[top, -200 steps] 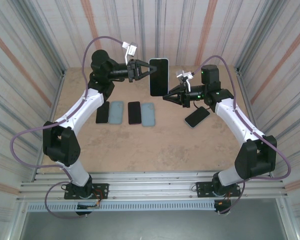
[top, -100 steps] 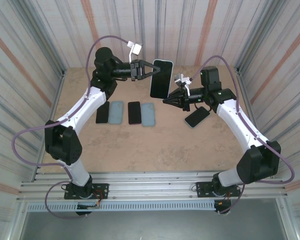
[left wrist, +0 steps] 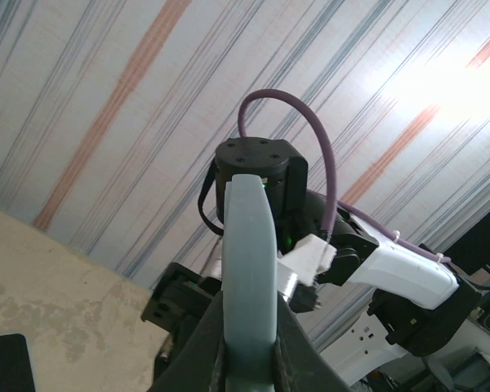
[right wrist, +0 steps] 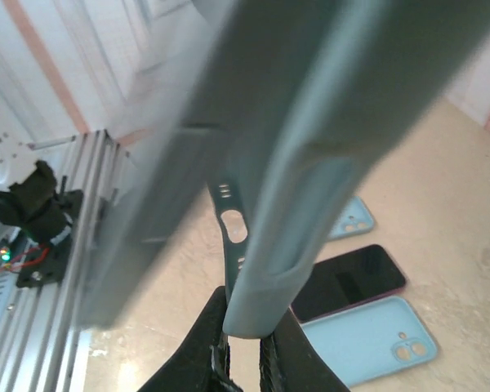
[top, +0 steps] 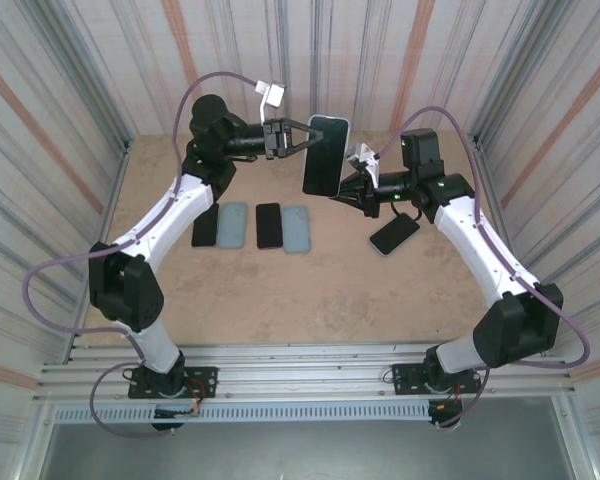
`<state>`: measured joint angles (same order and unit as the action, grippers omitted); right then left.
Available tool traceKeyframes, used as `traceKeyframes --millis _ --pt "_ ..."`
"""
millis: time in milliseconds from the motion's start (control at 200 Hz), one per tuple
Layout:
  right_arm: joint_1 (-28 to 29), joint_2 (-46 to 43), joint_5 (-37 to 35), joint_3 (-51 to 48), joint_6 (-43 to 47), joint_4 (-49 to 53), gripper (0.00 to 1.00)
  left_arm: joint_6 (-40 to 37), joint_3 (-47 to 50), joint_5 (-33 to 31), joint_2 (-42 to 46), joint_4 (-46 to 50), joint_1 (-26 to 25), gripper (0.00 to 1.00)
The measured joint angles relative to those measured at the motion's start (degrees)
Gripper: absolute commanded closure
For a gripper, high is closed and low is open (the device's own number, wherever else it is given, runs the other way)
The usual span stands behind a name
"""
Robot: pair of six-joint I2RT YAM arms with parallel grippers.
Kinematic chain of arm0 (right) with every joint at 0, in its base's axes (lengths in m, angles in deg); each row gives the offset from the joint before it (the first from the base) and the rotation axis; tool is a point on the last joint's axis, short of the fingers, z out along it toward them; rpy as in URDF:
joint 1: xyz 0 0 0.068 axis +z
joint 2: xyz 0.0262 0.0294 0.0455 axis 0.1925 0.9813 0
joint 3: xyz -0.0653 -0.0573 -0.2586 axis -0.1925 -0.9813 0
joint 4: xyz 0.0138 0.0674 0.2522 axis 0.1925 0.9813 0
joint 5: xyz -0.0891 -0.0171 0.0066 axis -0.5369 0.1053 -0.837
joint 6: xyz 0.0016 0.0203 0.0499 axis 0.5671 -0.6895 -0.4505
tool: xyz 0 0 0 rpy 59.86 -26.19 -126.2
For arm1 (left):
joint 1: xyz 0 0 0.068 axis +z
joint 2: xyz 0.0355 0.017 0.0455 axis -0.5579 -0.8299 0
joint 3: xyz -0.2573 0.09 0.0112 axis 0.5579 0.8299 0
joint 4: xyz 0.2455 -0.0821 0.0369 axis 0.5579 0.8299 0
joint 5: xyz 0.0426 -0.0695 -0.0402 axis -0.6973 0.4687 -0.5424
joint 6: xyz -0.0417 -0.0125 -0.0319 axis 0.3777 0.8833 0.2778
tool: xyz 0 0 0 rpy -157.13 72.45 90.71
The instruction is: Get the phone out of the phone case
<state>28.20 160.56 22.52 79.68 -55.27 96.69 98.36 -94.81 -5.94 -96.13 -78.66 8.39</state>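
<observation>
Two hands share one load above the tabletop [top: 330, 290]: a dark-screened phone [top: 322, 155] in a pale blue soft phone case [left wrist: 248, 269]. Over the last second the pair has tipped it, so its top now leans toward the right arm. The right hand [top: 342, 189] has stayed with the lower corner. That looks like a twist meant to pry the case lip loose, yet the phone is not yet out of its case.

The left hand [top: 302, 138] is closed tight on the upper left edge, and its wrist view shows the case rising edge-on from between its fingers [left wrist: 287, 359]. The right hand is likewise pinched shut on the bottom corner of the case, beside the port cut-outs. The cased phone spans the gap between the two hands, well above the row of spare phones and cases [top: 268, 225].
</observation>
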Motion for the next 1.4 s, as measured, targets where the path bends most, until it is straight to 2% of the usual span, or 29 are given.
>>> traceKeyframes --millis 150,281,406,722,822,1007,1228,1398 --pt "-0.3 0.0 0.0 0.0 -2.4 -2.1 0.94 -0.2 -0.2 -0.6 0.5 0.1 -0.2 1.00" --pt "-0.7 0.0 2.0 -0.2 -6.4 -5.0 0.85 -0.4 -0.7 -2.1 0.5 0.1 0.1 1.00" --pt "-1.1 -0.1 4.9 -2.1 -12.1 -11.3 0.75 -0.4 -1.0 -3.1 0.5 0.1 0.3 1.00" --pt "-1.8 -1.4 9.0 -7.5 -28.8 -28.6 0.62 3.2 -1.0 -1.8 -0.2 0.7 -0.2 1.00" --pt "-1.8 -2.0 8.9 -10.6 -35.9 -33.9 0.59 4.9 -1.3 -3.0 -0.5 1.8 -0.2 1.00" --pt "-2.7 -4.5 6.4 -18.6 -54.1 -46.9 0.54 13.0 0.0 -8.2 -1.2 1.4 -0.2 1.00" --pt "-2.3 -5.0 -0.4 -28.0 -77.9 -65.4 0.56 21.2 4.1 -13.2 -1.8 0.9 -0.5 1.00" --pt "-0.4 -4.8 -5.3 -29.3 -88.7 -71.1 0.61 25.3 5.2 -14.2 -2.1 -0.7 -1.0 1.00"
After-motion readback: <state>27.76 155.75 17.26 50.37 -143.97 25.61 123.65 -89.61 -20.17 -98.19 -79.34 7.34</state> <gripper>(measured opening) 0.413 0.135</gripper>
